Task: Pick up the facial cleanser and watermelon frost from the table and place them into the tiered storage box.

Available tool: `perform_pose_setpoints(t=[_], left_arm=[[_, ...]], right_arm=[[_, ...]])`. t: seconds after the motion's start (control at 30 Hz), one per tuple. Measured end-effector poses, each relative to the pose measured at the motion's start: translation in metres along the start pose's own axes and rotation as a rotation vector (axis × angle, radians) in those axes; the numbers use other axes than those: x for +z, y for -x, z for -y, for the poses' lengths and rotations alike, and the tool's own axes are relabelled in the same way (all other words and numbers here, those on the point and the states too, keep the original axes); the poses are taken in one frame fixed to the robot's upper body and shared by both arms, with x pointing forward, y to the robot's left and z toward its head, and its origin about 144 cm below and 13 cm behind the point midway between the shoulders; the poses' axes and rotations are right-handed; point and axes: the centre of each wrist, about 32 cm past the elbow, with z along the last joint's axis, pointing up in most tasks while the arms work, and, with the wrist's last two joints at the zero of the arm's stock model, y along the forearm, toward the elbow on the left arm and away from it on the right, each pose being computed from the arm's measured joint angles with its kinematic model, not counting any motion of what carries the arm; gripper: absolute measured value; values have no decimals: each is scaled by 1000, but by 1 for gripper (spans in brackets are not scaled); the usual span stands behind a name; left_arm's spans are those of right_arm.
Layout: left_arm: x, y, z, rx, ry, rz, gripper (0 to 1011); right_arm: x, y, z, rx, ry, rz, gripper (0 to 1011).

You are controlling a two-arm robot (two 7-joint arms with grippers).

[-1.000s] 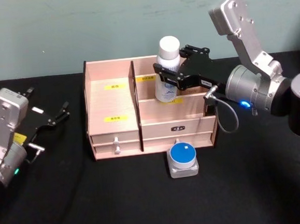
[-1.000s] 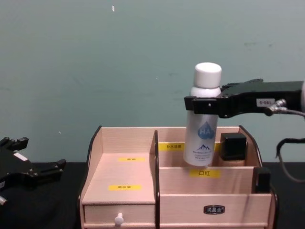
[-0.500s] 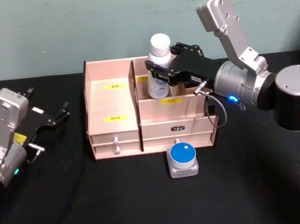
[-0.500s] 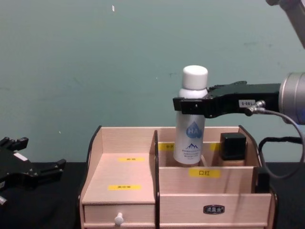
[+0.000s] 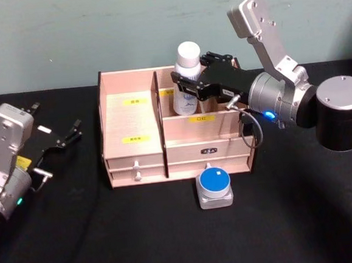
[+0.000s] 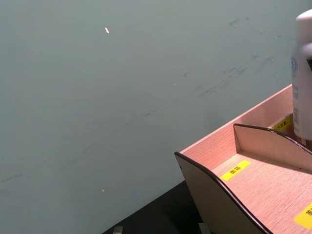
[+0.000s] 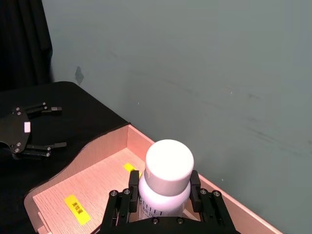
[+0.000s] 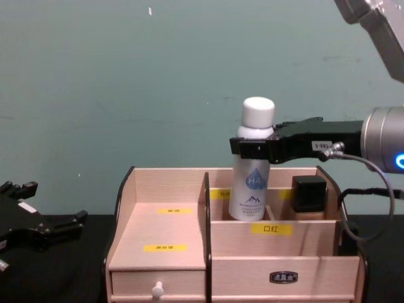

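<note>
Right gripper (image 8: 252,149): pinching the bottle (image 8: 254,189) from both sides, just under its white cap (image 8: 259,108). Reaching in from the right, over the box (image 5: 132,119).

Bottle lower now than a second ago, and more to the left. Back then, up in the air above the right half of the box. Now inside the back slot, right beside the middle wall (image 8: 206,202), standing up straight. Bottom end hidden behind the shelf front with the yellow label (image 8: 271,228), so touching the floor or not: cannot tell.

In the next slot to the right, a small dark block (image 8: 309,192), near the bottle but apart from it.

Meaning for the job: first thing almost put away. Next, most likely, lowering it further if there is room left, then letting go and pulling away without a bump. Tall and thin, so easy to tip.

Out on the table (image 5: 172,241), just in front of the box: a small grey pot (image 5: 215,188) with a blue top. Probably the second thing to pick up. Not touched yet.

Left gripper (image 7: 59,126): spread wide open, holding nothing, parked well to the left of the box.
</note>
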Motion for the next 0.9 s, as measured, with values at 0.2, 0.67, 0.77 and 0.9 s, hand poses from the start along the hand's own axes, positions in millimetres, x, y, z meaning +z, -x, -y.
perform_pose_setpoints(t=[0.2,0.67,0.77,0.9], left_arm=[[0,0,0,0,0,0,1001],[0,0,0,0,0,0,1001],[0,0,0,0,0,0,1001],[0,0,0,0,0,0,1001]], right_arm=[[-4,-1,-2,0,10,-11,607],[-16,2,-8,19,39,-28,607],[-18,3,-9,20,47,-29,607],[-21,4,-10,22,56,-26,607]])
